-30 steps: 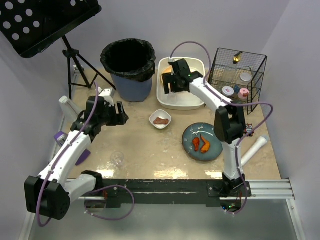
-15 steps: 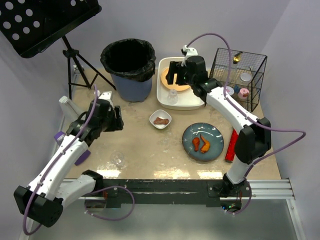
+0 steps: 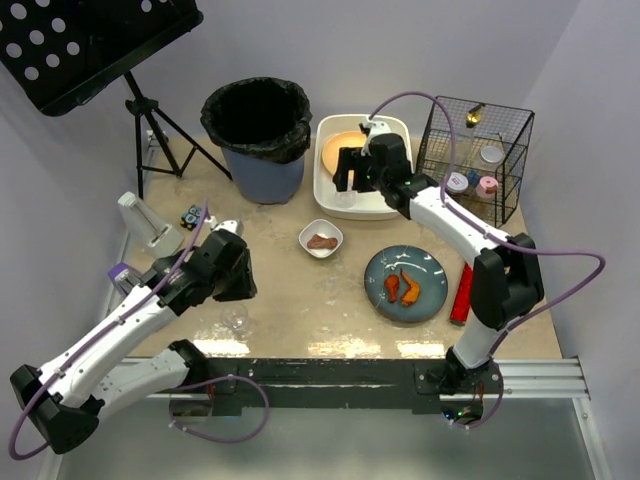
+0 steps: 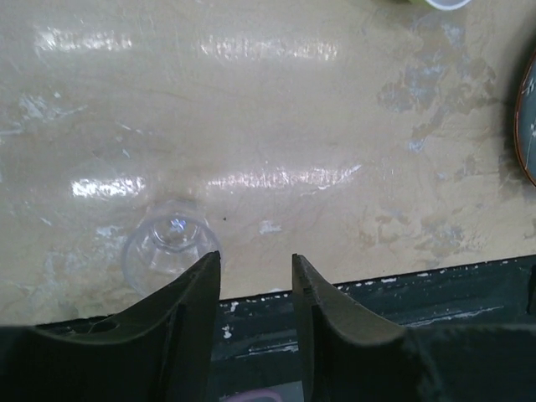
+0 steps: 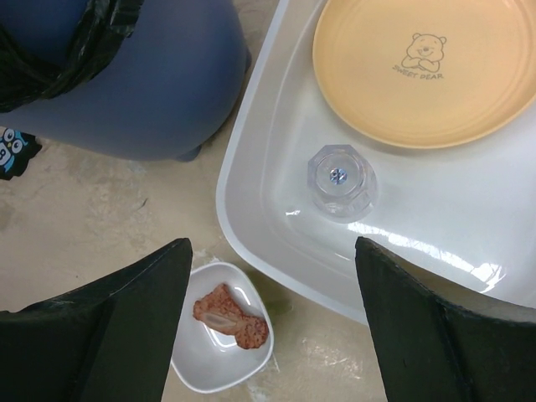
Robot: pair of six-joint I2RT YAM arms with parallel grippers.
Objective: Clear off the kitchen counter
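hovering at the front edge of the kitchen counter (image 4: 335,126), the left gripper (image 4: 254,261) stands half open and empty, the clear glass (image 4: 170,249) just outside one finger, not between them.

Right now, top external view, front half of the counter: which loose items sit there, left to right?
clear glass → small white bowl holding a piece of meat → blue plate with orange food → red cylinder
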